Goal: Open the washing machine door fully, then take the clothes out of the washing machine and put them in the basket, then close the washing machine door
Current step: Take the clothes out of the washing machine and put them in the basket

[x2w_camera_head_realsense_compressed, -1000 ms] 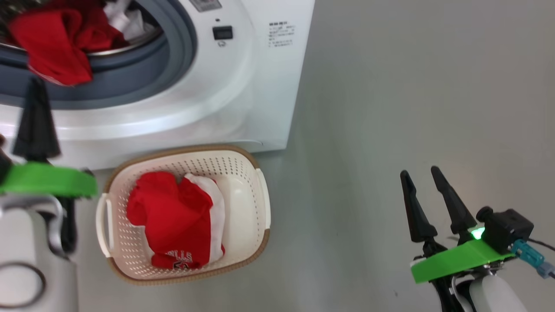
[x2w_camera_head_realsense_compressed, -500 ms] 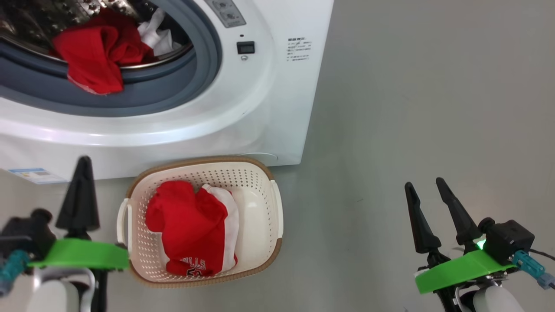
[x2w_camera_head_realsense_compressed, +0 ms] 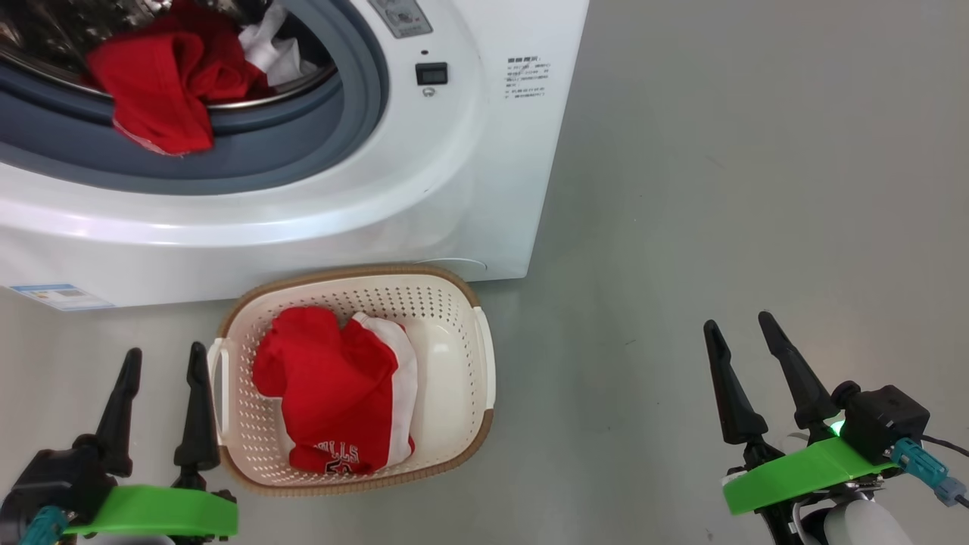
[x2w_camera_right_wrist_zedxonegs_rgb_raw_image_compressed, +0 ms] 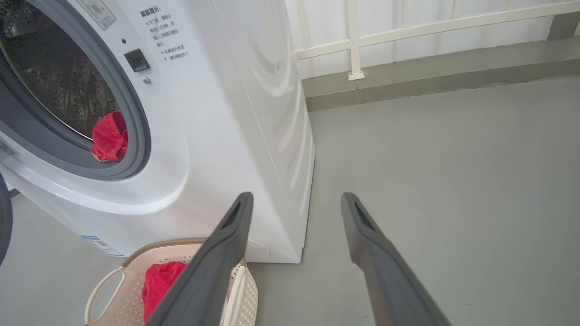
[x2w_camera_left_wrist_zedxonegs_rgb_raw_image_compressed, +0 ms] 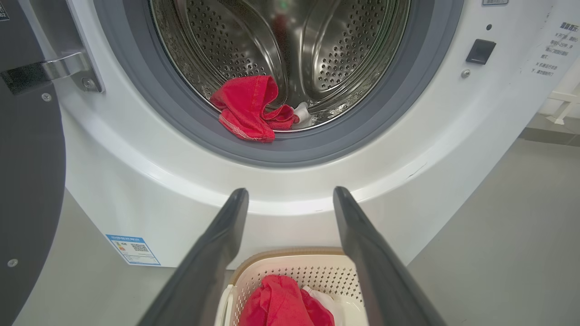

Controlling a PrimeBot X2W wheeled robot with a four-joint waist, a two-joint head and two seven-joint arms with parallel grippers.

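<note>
One basket (x2w_camera_head_realsense_compressed: pixel 448 378) on grey floor (x2w_camera_head_realsense_compressed: pixel 719 189); white railing (x2w_camera_right_wrist_zedxonegs_rgb_raw_image_compressed: pixel 354 40) beyond.

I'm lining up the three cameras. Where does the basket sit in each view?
Head view: basket at lower centre-left, beside the left gripper.
Left wrist view: bottom centre, between that gripper's fingers.
Right wrist view: bottom left, partly behind a finger of the right gripper.
Shared landmark: the red garment hanging out of the washer.
</note>
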